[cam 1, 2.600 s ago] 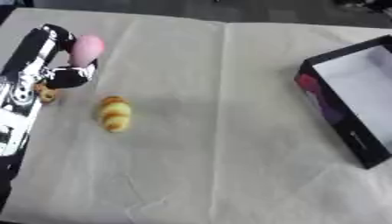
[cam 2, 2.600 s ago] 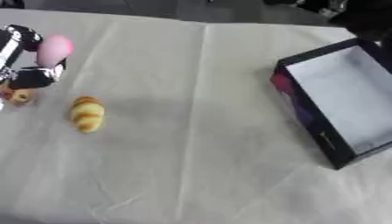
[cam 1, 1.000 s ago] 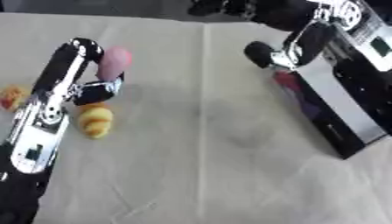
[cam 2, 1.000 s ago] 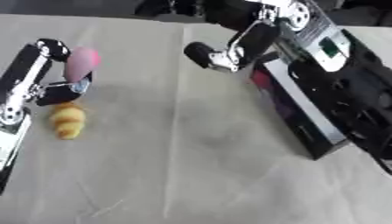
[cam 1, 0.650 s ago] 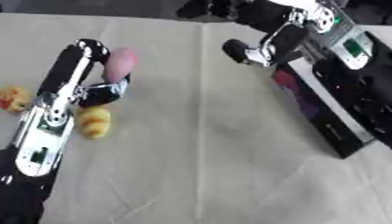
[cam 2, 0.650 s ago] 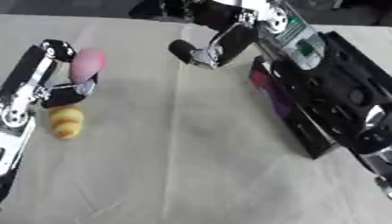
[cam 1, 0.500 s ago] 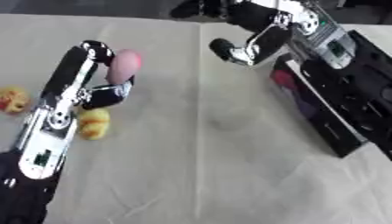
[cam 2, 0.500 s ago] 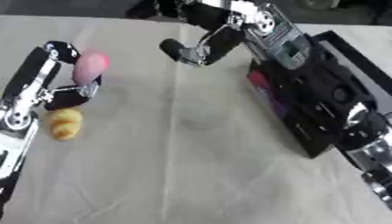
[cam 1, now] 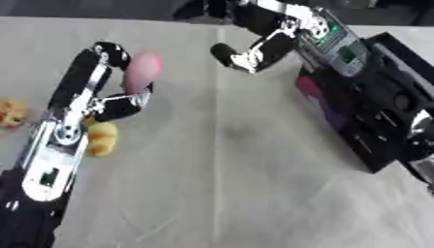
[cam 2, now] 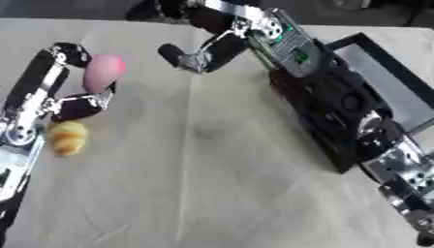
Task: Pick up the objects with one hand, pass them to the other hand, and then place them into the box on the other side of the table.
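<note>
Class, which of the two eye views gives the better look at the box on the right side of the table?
The right eye view: the box shows its pale inside and dark rim behind the right arm. In the left eye view the arm covers most of it, leaving only a dark side wall.

Matt creased cloth point(cam 1: 220, 184) covers the table; the pink object point(cam 1: 142, 71) looks smooth.

The place reads as a robot test bench in a lab or workroom rather than a home. The table point(cam 1: 220, 193) is covered by a plain off-white cloth with pressed fold creases running across it, laid out as a bare work surface. On it lie only a few toy-like props: a yellow croissant-shaped piece point(cam 1: 102, 138), another yellowish piece point(cam 1: 10, 112) at the left edge, and a black box point(cam 2: 381, 82) with a pale inside. Beyond the far edge the floor looks dark.
</note>
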Tool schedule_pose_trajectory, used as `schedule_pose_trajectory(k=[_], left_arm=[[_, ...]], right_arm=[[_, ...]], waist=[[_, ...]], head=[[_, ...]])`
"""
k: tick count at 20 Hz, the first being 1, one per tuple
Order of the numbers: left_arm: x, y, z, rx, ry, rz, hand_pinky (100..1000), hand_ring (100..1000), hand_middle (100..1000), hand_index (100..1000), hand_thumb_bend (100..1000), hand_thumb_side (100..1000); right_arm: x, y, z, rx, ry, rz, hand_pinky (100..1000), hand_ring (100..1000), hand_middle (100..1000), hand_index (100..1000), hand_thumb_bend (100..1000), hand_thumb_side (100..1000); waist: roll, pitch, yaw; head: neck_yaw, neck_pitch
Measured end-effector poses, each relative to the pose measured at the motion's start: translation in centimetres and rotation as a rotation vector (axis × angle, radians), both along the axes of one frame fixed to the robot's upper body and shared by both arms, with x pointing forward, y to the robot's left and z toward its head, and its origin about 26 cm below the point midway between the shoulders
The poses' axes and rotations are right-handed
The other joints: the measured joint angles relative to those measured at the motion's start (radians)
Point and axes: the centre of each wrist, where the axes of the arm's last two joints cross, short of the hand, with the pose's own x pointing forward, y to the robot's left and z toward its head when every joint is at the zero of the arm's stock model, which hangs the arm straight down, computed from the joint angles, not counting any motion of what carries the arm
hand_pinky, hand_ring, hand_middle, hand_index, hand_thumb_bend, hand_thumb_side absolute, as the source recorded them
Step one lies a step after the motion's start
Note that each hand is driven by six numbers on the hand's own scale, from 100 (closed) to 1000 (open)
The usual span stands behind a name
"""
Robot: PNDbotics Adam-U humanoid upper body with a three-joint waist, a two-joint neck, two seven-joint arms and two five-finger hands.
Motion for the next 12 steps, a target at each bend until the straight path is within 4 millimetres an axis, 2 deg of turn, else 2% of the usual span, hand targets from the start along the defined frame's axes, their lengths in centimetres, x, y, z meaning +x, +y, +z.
schedule_pose_trajectory(k=[12], left_arm=[[-0.4, -1.5, 0.4, -0.164, -0.031, -0.142, 713, 566, 449, 410, 100, 154]], right_arm=[[0.0, 1.0, 0.2, -0.019, 0.033, 0.037, 978, 930, 1000, 1000, 100, 140]], waist=[[0.0, 0.001, 0.016]], head=[[-0.022, 0.0]])
